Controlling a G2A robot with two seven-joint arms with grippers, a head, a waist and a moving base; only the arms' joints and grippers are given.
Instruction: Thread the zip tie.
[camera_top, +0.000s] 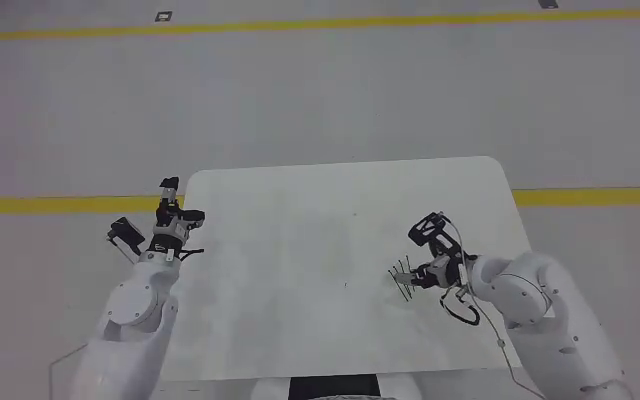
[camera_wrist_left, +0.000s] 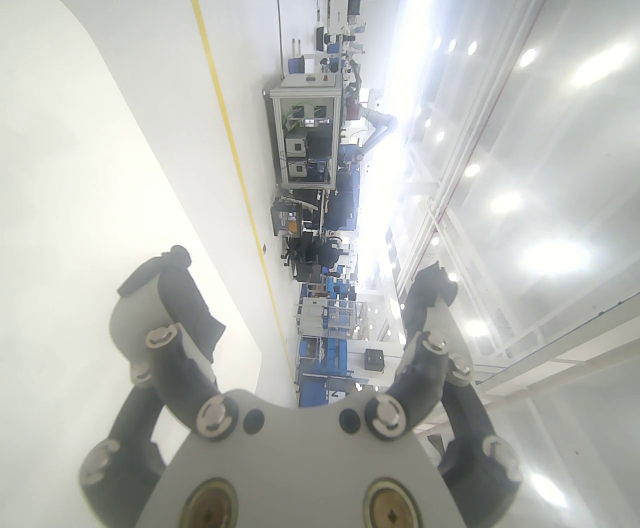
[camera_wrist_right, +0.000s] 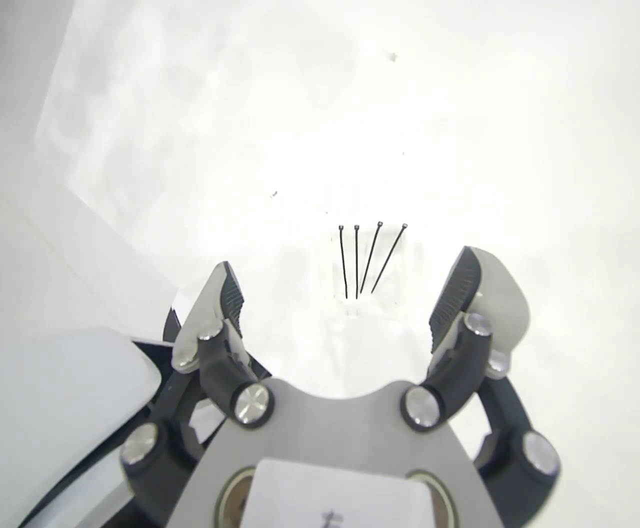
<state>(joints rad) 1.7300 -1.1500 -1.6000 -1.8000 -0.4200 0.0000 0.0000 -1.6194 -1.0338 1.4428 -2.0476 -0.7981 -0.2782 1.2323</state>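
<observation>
On the white table (camera_top: 330, 200), toward the robot's right side, four black zip ties (camera_wrist_right: 361, 260) are laid side by side, each straight and flat, with the small heads turned away from the right gripper (camera_wrist_right: 346, 276) and the tails toward it. Two are laid parallel and two are slanted, so that the tails nearly meet while the heads are spread apart. None is seen bent into a loop, and no tail is seen passed through a head. The right gripper is held low just beside the tail ends, its jaws spread wide with nothing between them, and no tie is touched by it. The left gripper (camera_wrist_left: 300, 274) is held well apart from the ties, at the table's left edge, and is turned out toward the room beyond; its jaws are likewise parted and nothing is carried in them. The task is therefore judged to be at its very start: nothing is picked up and nothing is threaded. The whole of the work is taken to be left. One tie is to be singled out from its close neighbours and lifted, probably by the right gripper, its other end is to be steadied by the left, and the tail is to be fed through the slot in the head.
</observation>
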